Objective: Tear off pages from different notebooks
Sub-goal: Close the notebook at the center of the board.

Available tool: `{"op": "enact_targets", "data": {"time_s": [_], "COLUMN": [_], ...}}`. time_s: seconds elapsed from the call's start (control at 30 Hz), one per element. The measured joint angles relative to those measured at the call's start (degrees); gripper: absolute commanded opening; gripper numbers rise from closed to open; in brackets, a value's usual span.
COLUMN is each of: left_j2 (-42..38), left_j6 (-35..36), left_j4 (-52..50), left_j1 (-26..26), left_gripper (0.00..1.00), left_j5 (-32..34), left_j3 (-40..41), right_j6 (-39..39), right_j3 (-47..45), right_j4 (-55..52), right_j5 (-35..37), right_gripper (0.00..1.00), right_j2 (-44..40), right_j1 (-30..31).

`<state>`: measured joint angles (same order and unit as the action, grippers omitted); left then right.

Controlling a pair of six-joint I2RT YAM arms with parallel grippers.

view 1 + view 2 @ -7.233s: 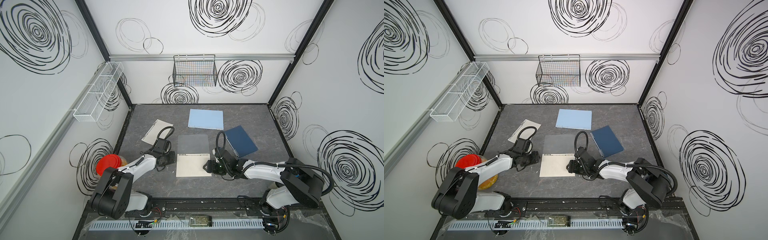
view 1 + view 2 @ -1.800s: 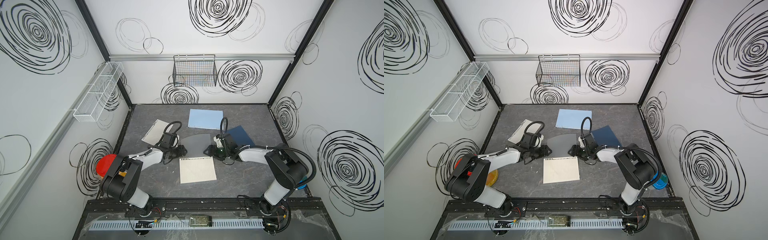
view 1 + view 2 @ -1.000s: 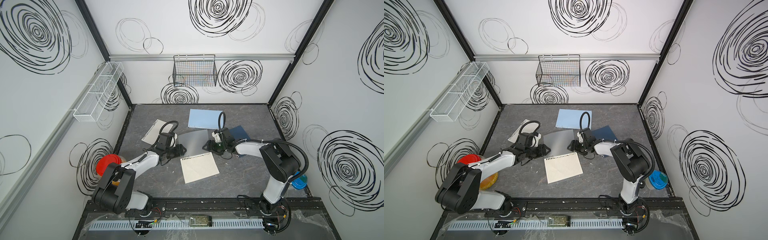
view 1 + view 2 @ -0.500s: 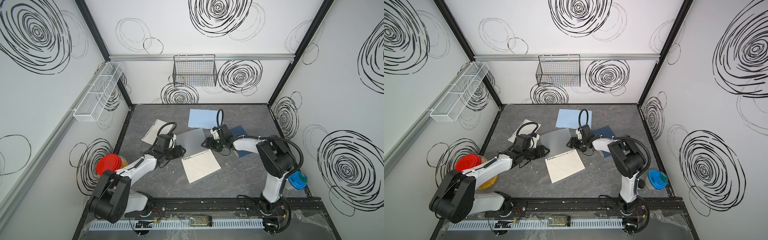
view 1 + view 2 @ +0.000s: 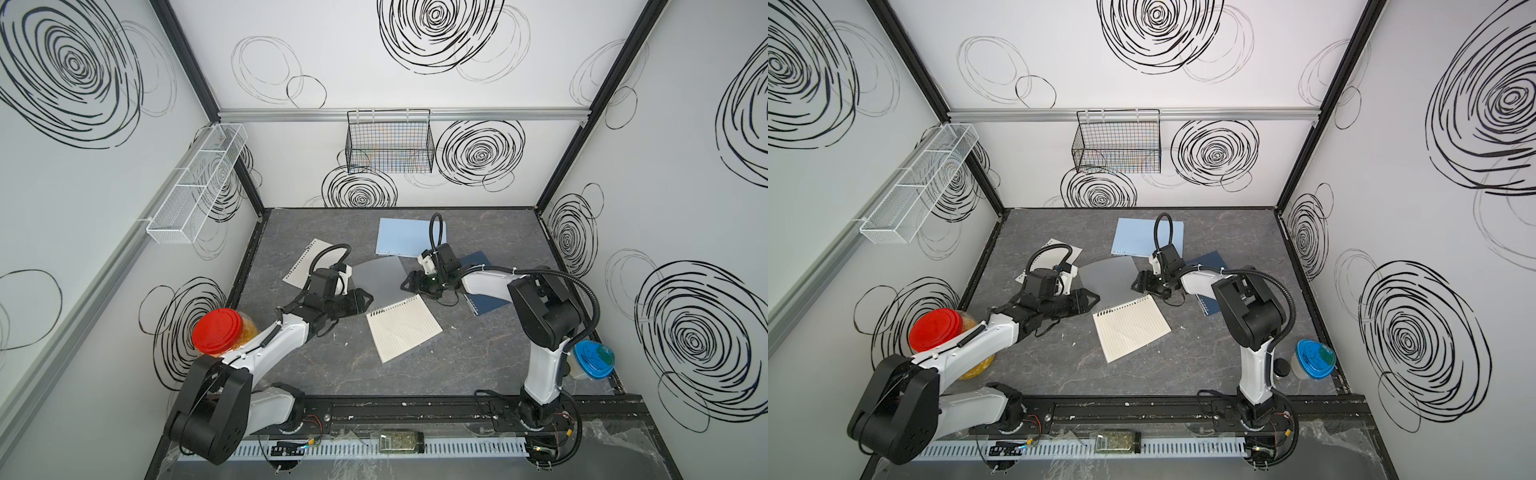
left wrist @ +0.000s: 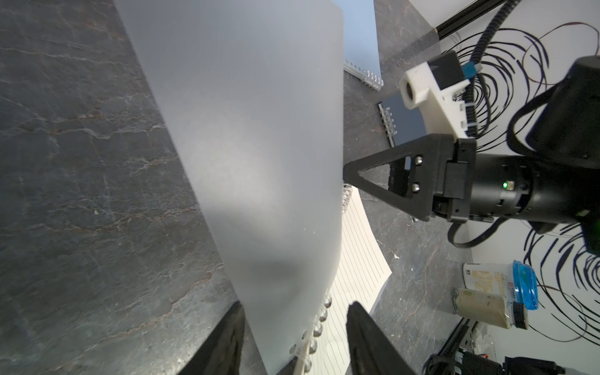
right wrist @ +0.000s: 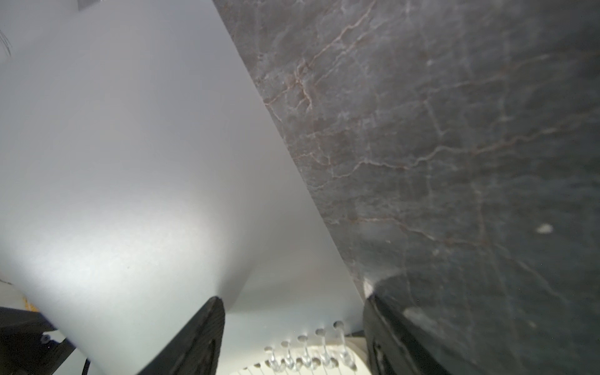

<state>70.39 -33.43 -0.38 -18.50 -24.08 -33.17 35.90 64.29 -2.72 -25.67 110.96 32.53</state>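
Our left arm reaches low over the grey table (image 5: 478,353) from the near-left corner, wrist turned so the left gripper (image 5: 363,300) points across at the right gripper (image 5: 405,284), whose arm folds at the elbow and runs its forearm back toward the middle. Between the two stands the bowed frosted cover (image 5: 376,278) of the clear-covered notebook (image 5: 403,334), whose cream lined block lies flat and skewed mid-table in both top views. In the left wrist view the jaws of the left gripper (image 6: 295,344) stand apart with the cover's corner and the wire rings (image 6: 311,337) passing between them. The right gripper (image 7: 292,341) straddles the opposite corner the same way, jaws apart. Both sets of fingertips show low in the wrist views, but we cannot tell whether any finger presses the sheet. The navy notebook (image 5: 486,300) is largely hidden under the right forearm. A cable crosses the light-blue notebook (image 5: 405,237), and the loose lined page (image 5: 300,268) is half covered by the left wrist
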Motion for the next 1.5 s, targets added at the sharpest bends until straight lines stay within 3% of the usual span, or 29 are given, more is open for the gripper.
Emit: {"op": "enact_targets", "data": {"time_s": [1.0,1.5], "left_j2": [-3.23,-2.54], "left_j6": [-0.09,2.14], "left_j4": [6.51,2.58], "left_j1": [-2.91,-4.26], "left_gripper": [0.5,0.06], "left_j5": [-3.91,7.69], "left_j3": [0.07,0.04], "right_j6": [-1.09,-2.56], "right_j3": [0.66,2.89], "right_j4": [-0.57,-3.48], "right_j5": [-0.31,-0.17], "right_gripper": [0.7,0.7], "right_j2": [0.42,1.18], "right_j1": [-0.04,-0.04]}}
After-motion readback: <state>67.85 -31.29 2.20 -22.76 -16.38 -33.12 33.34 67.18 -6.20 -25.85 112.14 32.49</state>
